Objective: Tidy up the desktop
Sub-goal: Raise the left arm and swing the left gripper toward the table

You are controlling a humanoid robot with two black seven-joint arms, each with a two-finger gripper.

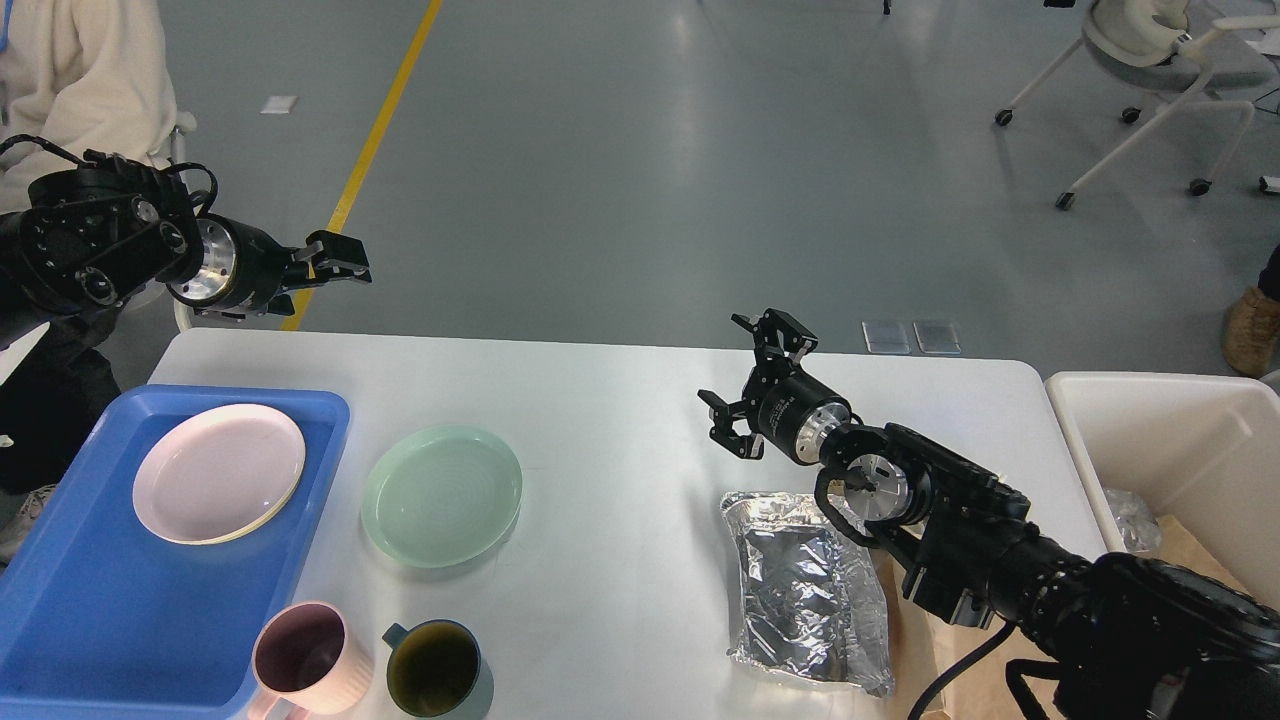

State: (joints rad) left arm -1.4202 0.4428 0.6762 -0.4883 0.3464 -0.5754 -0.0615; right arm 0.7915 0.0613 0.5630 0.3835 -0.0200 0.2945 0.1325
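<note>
Right pincer (752,385) hangs over the white tabletop (620,400), fingers spread wide, nothing between them, not touching the surface. Just below and toward the near edge from it lies a crumpled silver foil bag (808,590), flat on the tabletop, partly under the right arm, with brown paper (920,640) peeking out beside it. Off to the right of this pincer, past the tabletop's edge, sits a cream bin (1170,440) with some foil and brown paper inside.

Left pincer (338,262) is up off the far left corner of the tabletop, pointing right, over the floor side; fingers are wide open but it's seen dark and side-on; nothing seen in it. Below it, toward the near edge, a blue tray (80,610) sits on the tabletop's left end with a pink plate (219,472) in its far part. A green plate (442,495) lies on the tabletop just right of the tray, between the two pincers. At the near edge a pink mug (298,660) overlaps the tray's corner, and a dark green mug (435,668) stands just beside it.
</note>
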